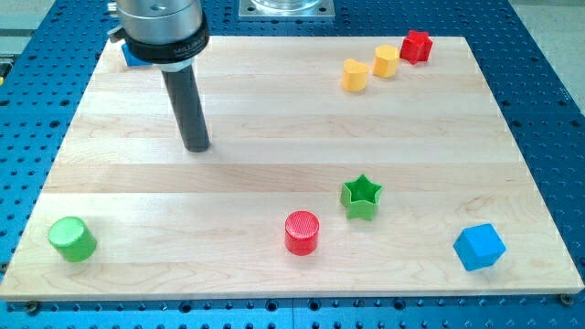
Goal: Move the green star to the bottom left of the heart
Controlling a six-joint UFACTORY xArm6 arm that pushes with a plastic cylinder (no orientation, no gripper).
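The green star (361, 196) lies on the wooden board (274, 183), right of centre and towards the view's bottom. Two yellow blocks (355, 75) (386, 61) and a red block (416, 46) sit close together at the top right. Their shapes are too small to make out, so I cannot tell which one is the heart. My tip (196, 147) rests on the board at the upper left, far to the left of the star and touching no block.
A red cylinder (303, 232) stands just left of and below the star. A blue cube (479, 247) is at the bottom right and a green cylinder (72, 238) at the bottom left. A blue block (133, 57) is half hidden behind the arm at the top left.
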